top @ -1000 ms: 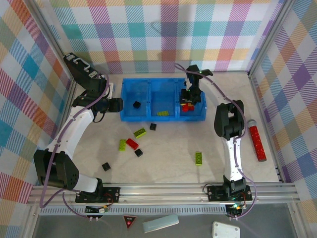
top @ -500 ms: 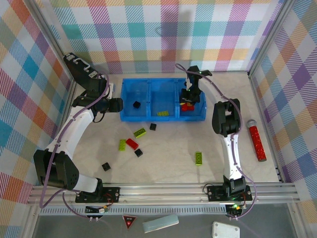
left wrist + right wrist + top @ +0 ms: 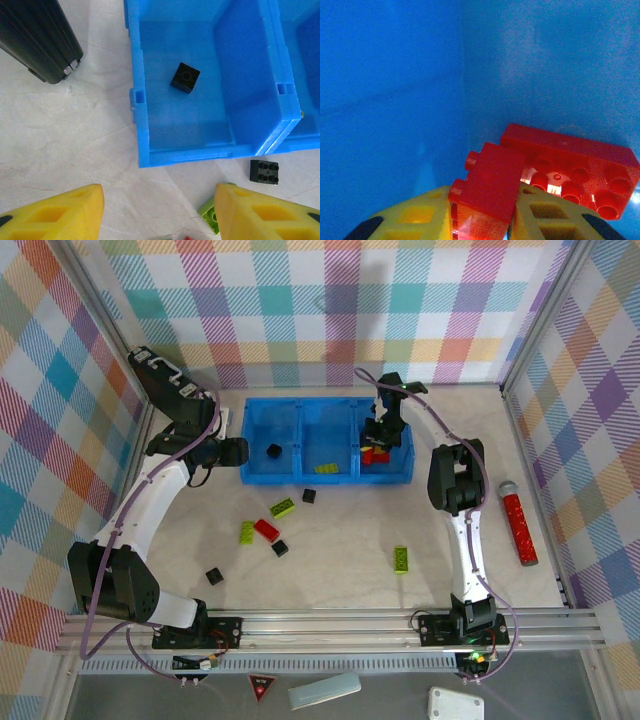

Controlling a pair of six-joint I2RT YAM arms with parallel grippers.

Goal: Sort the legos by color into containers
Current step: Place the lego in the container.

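Pale marbled table [image 3: 340, 580], bright plaid walls all round, and the action is at the far side. A red brick [image 3: 487, 187] sits pinched between the yellow fingers of the right end effector [image 3: 484, 220], clamped shut on it, low inside the right compartment [image 3: 403, 462] of the blue tray [image 3: 300, 478], just above a second red brick [image 3: 575, 165] lying on the floor there. This looks like the drop-off step for red. The next move calls for opening the jaws so the brick falls clear, then lifting straight out past the thin walls. One black cube [image 3: 185, 77] is in the left compartment and a green brick [image 3: 327, 468] in the middle one. Loose on the table are a red brick [image 3: 266, 530], greens [image 3: 283, 507] and blacks [image 3: 280, 548], so plenty remains. The left end effector [image 3: 157, 210] hangs open and empty over the tray's near left corner, beside a black case [image 3: 40, 40]. No brand, label or writing is legible anywhere.
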